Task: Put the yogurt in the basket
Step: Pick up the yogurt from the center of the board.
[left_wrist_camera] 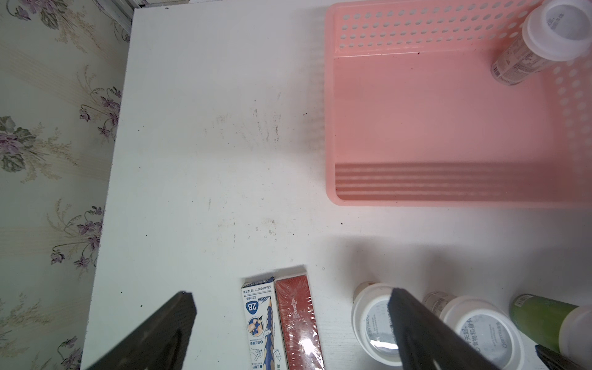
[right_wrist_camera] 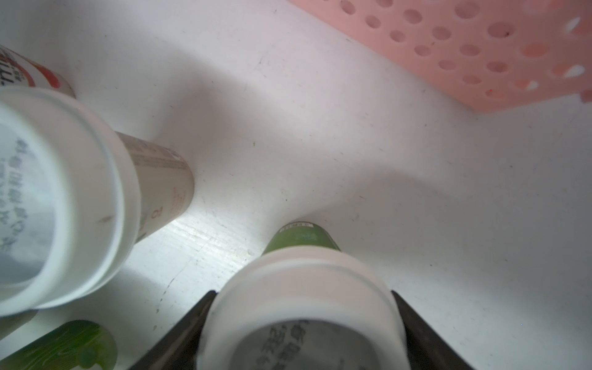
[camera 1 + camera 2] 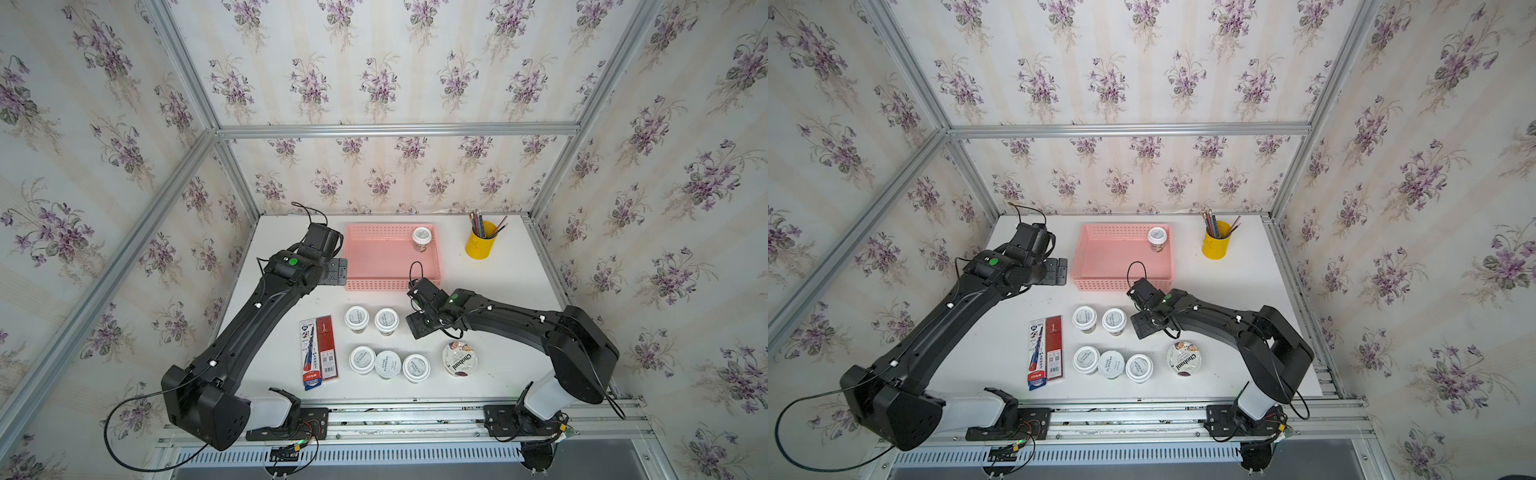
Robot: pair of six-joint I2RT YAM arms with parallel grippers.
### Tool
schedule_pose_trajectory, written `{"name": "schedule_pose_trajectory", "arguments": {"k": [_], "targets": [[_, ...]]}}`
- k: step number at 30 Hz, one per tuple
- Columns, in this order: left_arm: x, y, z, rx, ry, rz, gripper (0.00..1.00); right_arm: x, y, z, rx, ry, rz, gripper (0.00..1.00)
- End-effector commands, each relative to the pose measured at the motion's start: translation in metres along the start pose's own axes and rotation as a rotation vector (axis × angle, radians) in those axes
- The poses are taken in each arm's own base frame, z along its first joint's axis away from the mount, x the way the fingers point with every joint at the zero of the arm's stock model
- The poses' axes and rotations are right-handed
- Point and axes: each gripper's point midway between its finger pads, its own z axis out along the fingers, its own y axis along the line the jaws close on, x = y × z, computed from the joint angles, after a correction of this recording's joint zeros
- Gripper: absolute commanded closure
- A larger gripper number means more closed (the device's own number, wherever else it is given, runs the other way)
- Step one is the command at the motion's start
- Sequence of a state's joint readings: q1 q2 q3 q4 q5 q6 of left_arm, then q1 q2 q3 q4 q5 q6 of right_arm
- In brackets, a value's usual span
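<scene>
Both top views hide it, but the right wrist view shows a small green-labelled yogurt cup with a white lid standing on the table between the right gripper fingers. They're apart either side of the lid, can't tell if they're squeezing. The left gripper is spread wide, empty, just beside the shallow pink plastic basket, which has one white-lidded cup in its far right corner.
</scene>
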State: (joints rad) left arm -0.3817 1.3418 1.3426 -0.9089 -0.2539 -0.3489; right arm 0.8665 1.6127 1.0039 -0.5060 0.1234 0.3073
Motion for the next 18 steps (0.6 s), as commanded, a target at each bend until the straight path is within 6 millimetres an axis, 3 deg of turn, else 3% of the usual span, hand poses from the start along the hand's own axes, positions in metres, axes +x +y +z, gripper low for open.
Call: {"name": "schedule_pose_trajectory", "arguments": {"k": [1, 11, 18], "targets": [[-0.0049, 0.0006, -0.0014, -0.005, -0.013, -0.003, 0.01, 0.0011, -0.0032, -0.0022, 0.018, 0.007, 0.002, 0.20], [-0.0064, 0.0020, -0.0022, -0.013, -0.018, -0.004, 0.01, 0.0041, -0.0044, 0.0023, 0.028, 0.029, -0.006, 0.21], [-0.0087, 0.0031, -0.0054, -0.015, -0.027, 0.001, 0.01, -0.0016, -0.0040, -0.0053, 0.033, 0.027, -0.014, 0.21]]}}
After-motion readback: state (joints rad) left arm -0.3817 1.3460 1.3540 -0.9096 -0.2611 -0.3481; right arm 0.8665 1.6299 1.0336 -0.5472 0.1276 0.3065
